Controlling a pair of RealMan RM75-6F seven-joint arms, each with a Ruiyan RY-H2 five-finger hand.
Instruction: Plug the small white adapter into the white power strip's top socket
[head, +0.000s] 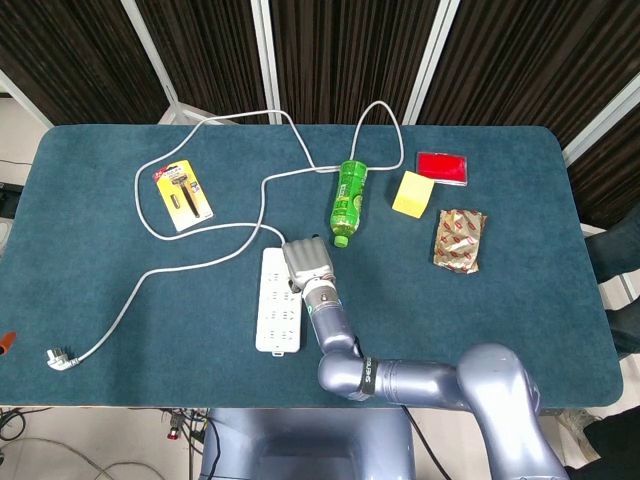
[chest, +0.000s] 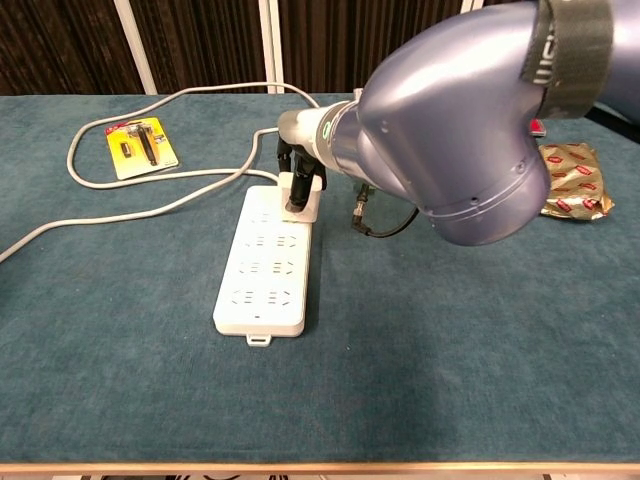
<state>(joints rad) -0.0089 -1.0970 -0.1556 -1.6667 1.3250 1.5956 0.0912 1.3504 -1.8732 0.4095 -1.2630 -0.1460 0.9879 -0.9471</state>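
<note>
Right hand (chest: 300, 170): fingers closed around the small white adapter (chest: 303, 196), pressing down on it.
Adapter: upright at the far end of the white power strip (chest: 268, 262), at its top socket.
Left hand: not seen in either view.
Progress: adapter looks placed at the socket; full seating cannot be told. Left: press home, let go.
</note>
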